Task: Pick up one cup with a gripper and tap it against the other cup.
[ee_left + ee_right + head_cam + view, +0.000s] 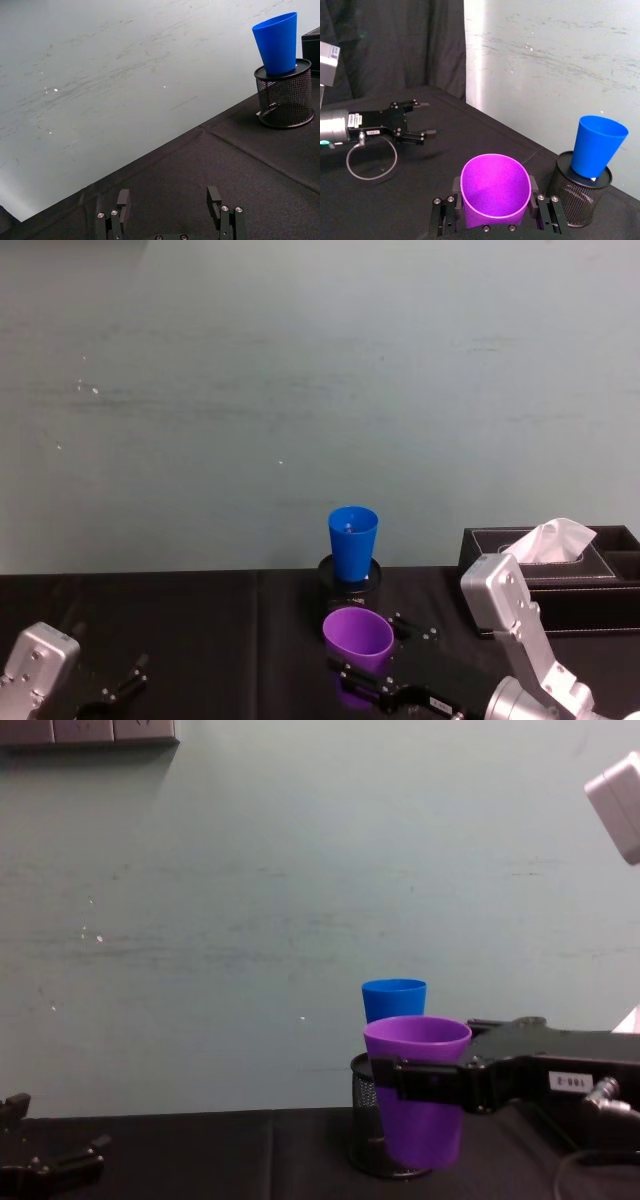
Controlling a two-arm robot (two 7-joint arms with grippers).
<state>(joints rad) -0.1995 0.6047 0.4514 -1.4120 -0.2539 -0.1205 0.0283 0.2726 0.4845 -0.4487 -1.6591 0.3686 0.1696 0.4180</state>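
My right gripper [378, 654] is shut on the purple cup [357, 635], one finger on each side of it. The cup is upright, mouth up, and in the chest view [417, 1090] its base looks slightly above the black cloth. Just behind it the blue cup [352, 540] stands upright on an upturned black mesh pen holder [350, 582]. A small gap separates the two cups in the right wrist view, where the blue cup [596, 145] is farther off. My left gripper [115, 690] rests open at the table's near left, holding nothing [170, 200].
A black tissue box [560, 560] with a white tissue sticking up stands at the back right, beside my right arm. A pale wall closes the back of the black-clothed table [180, 630]. A thin cable loop [370, 160] hangs by the left gripper.
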